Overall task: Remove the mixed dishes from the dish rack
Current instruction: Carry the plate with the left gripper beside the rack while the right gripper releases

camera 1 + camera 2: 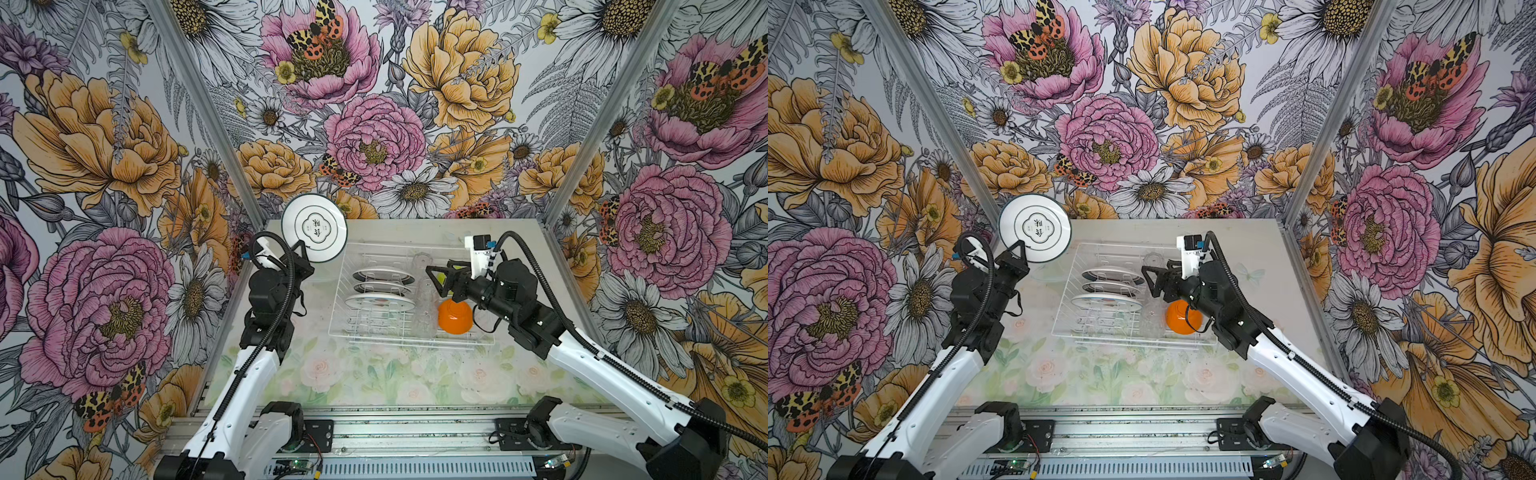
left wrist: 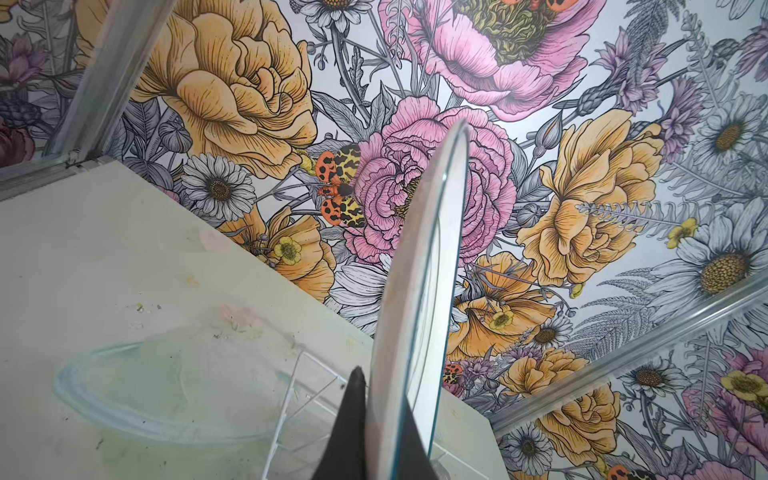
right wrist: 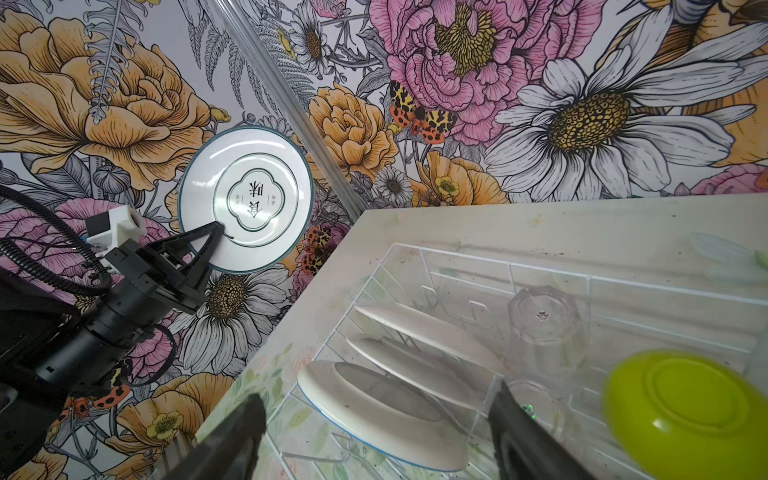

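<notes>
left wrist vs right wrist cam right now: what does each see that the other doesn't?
Left wrist only: the held plate edge-on.
Right wrist only: that plate's printed face, three racked plates, clear cups, green bowl.
Both: held plate in the left end effector, rack corner, table.
</notes>
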Robot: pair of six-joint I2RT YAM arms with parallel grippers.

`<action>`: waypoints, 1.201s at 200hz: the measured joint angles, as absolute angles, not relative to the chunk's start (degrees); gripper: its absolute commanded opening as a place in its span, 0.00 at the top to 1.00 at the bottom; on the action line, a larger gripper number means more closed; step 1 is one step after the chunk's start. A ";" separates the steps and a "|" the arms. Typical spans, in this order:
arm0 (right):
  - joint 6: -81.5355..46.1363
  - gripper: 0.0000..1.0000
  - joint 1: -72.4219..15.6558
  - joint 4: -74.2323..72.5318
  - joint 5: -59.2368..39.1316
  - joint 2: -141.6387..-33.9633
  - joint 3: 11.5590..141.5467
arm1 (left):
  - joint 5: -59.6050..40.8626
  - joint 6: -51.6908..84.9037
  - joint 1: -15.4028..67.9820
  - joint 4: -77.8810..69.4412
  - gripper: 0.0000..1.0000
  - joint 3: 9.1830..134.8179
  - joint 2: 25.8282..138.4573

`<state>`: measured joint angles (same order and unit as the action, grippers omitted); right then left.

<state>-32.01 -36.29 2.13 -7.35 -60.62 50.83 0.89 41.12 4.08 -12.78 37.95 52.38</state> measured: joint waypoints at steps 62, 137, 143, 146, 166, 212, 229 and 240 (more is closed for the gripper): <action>-31.79 0.15 -35.20 2.46 -8.45 -61.10 50.81 | 0.93 43.16 -3.51 -11.84 1.00 34.33 51.40; -32.05 0.14 -31.40 3.27 -12.03 -60.34 48.73 | 1.04 47.13 -10.85 -12.84 1.00 25.80 51.44; -32.08 0.14 -31.18 3.27 -12.32 -60.34 48.66 | 1.02 47.55 -11.29 -13.08 1.00 25.10 51.53; -32.08 0.14 -31.07 3.29 -12.45 -60.34 48.62 | 0.99 47.68 -11.51 -13.13 1.00 24.80 51.59; -32.23 0.14 -31.03 3.57 -12.93 -60.38 48.51 | 0.19 49.04 -13.21 -13.50 1.00 23.09 52.71; -33.23 0.14 -30.65 3.88 -13.85 -60.95 48.51 | -0.45 50.57 -14.50 -13.47 1.00 20.10 53.45; -33.56 0.14 -30.65 4.05 -13.87 -61.17 48.51 | -0.47 50.39 -14.50 -13.41 1.00 19.92 54.02; -33.63 0.14 -30.65 4.08 -13.87 -61.47 48.51 | -0.47 50.15 -14.50 -13.50 1.00 19.66 54.30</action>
